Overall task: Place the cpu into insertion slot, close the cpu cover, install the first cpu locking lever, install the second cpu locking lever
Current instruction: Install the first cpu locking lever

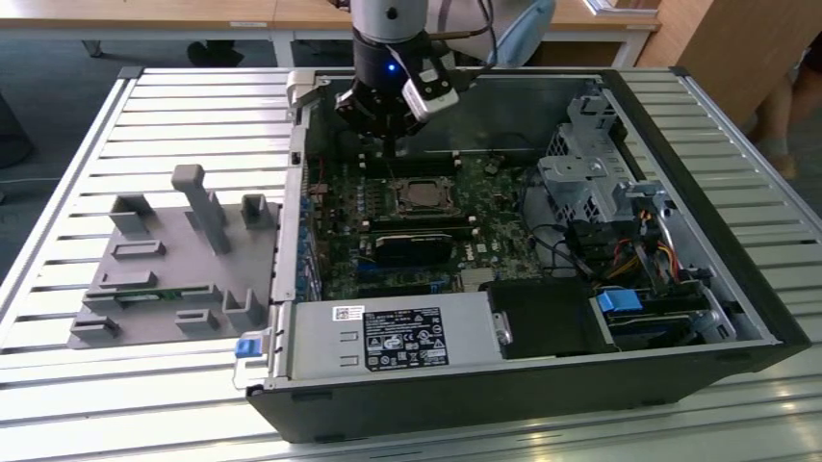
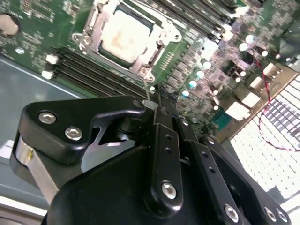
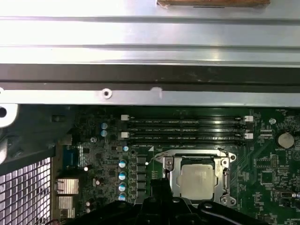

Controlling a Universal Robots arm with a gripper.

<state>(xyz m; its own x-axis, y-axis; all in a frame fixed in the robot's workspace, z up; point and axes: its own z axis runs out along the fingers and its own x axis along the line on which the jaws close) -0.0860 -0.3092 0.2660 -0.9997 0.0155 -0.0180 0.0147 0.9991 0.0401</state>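
The cpu (image 2: 125, 35) lies flat in the insertion slot (image 1: 422, 197) on the green board, its pale metal top showing (image 3: 199, 180). The silver cpu cover (image 2: 164, 42) lies down around it as a frame (image 3: 172, 180). My gripper (image 1: 389, 144) hangs just beyond the socket on its memory-slot side. In the second wrist view its black fingers (image 2: 161, 122) meet at the tips, gripper (image 2: 158, 101) shut. A thin wire locking lever (image 3: 187, 151) runs along the socket edge and ends close to the gripper (image 3: 159, 183). I cannot tell if the tips hold it.
Long black memory slots (image 3: 185, 131) lie between the socket and the case wall (image 3: 150, 96). A grey power supply box (image 1: 385, 337) fills the near side of the open case. A drive cage (image 1: 584, 183) and cables (image 1: 623, 255) sit at the exterior view's right. A grey fixture (image 1: 167, 260) stands outside the case.
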